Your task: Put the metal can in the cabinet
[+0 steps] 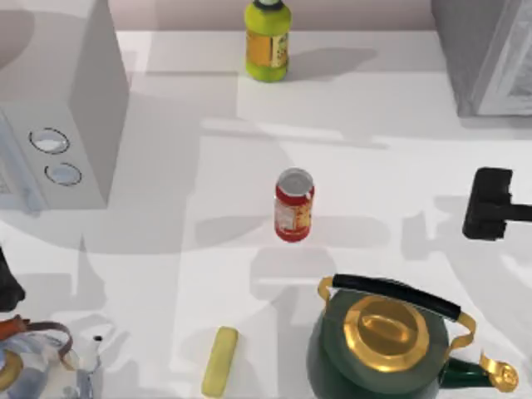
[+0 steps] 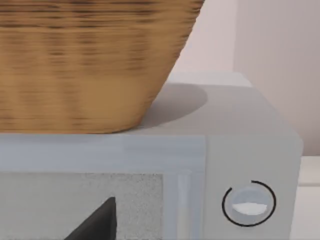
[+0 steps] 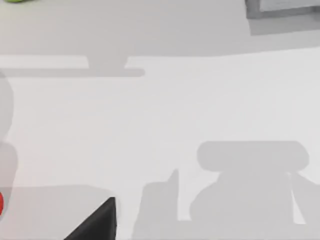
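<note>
Metal can [image 1: 294,205] upright near the middle of the white surface [image 1: 374,191], long axis vertical, silver top facing up, yellow-white label on its near side. Cabinet [image 1: 486,54] at the far right corner, speckled grey with a pale framed door panel, well apart from the can.

Right gripper [image 1: 489,204] hovering over the right side of the surface, well to the right of the can, nothing touching; fingers not clear enough to judge, so cannot tell whether released or clenched. Left arm parked at the near left edge, just a dark part at [image 1: 8,283]; fingers likewise impossible to judge.

Also from above: yellow-green bottle [image 1: 267,40] at the far edge, white box with two round dials [image 1: 58,108] at far left, green kettle [image 1: 391,345] with gold lid near right, pale yellow bar [image 1: 219,361] near centre, glass kettle [image 1: 41,366] at the near left corner.

Left wrist view alone: woven basket [image 2: 90,60] resting on top of the white box, one dial [image 2: 248,203] below it. Right wrist view: bare surface with shadows, a sliver of red [image 3: 1,204] from the can at the edge.
</note>
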